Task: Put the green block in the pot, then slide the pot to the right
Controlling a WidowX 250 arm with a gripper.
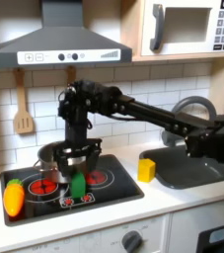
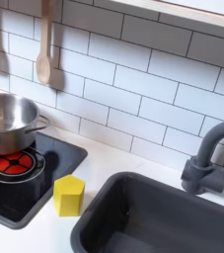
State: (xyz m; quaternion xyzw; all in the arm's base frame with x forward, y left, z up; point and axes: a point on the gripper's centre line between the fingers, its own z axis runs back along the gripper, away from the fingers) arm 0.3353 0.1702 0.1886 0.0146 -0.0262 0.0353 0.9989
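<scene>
1. In the first exterior view there is one black arm, reaching in from 3 o'clock, and its one pincer (image 1: 72, 164) hangs fingers-down over the black stovetop (image 1: 123, 186) of the toy kitchen.
2. The pincer is spread open, with nothing between its fingers.
3. One green block (image 1: 78, 185) stands upright on the stovetop, just below the pincer at about its 5 o'clock; I cannot tell whether the fingertips touch the block's top.
4. One pot (image 1: 46, 157), shiny silver, sits on the stovetop just beside the pincer at its 10 o'clock, partly hidden behind the arm.
5. One orange toy with a green tip (image 1: 13, 196) lies at the stovetop's 9 o'clock edge, and one yellow block (image 1: 147, 169) stands on the white bench (image 1: 173, 198) at the stovetop's 3 o'clock.
6. One wooden spatula (image 1: 23, 116) hangs on the tiled wall at the pot's 11 o'clock.
7. In the second exterior view the one pot (image 2: 7, 123) stands on the stovetop (image 2: 54, 158) at the picture's 9 o'clock, beside a red burner ring (image 2: 10, 164).
8. One yellow block (image 2: 68, 195) stands on the bench (image 2: 109, 158) at the pot's 5 o'clock, well apart from it.
9. One dark sink (image 2: 153, 219) with one grey tap (image 2: 206, 163) lies at 4 o'clock, and two wooden utensils (image 2: 44, 51) hang on the wall at 11 o'clock.
</scene>
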